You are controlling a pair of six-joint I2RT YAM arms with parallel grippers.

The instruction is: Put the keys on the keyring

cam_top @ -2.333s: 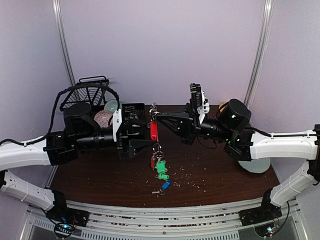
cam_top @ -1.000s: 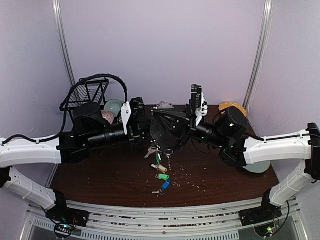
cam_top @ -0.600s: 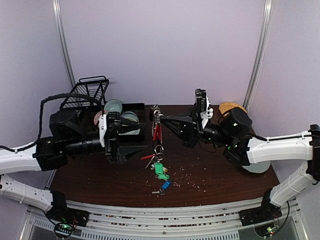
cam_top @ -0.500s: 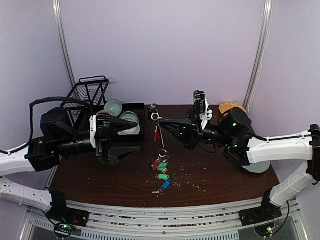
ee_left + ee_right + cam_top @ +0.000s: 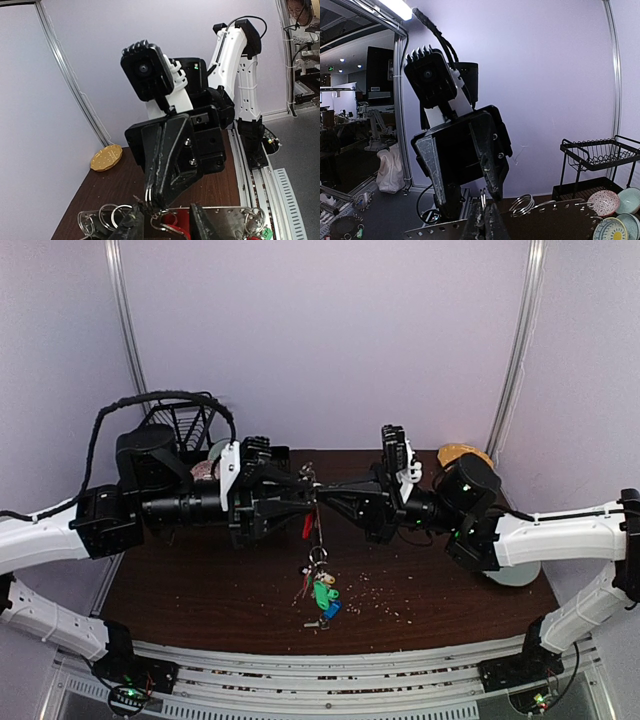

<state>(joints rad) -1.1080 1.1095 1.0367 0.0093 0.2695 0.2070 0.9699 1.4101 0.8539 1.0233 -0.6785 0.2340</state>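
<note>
The dark wooden table spans the scene, with pale walls to the left, far side and right and the arm bases along its near edge. Far left stands a black wire dish rack, patterned plates beside it; a yellow plate lies at the far right corner and a pale disc at the right edge.

Above the table's middle the two arms meet nose to nose. The right gripper reaches in from the right, its fingers pressed together on the top of the keyring, which hangs straight down from that pinch. The left gripper comes in from the left at the same height, its fingers partly apart and straddling the ring just below the right gripper's tip; whether they touch the wire cannot be told.

The keys dangle in a cluster under the grippers, a red tag highest, green tags lowest, the lowest at or just above the tabletop; a blue-tagged key lies apart on the table.

Bare table lies to the left, right and near side of the keys; scattered crumbs sit to its right.
</note>
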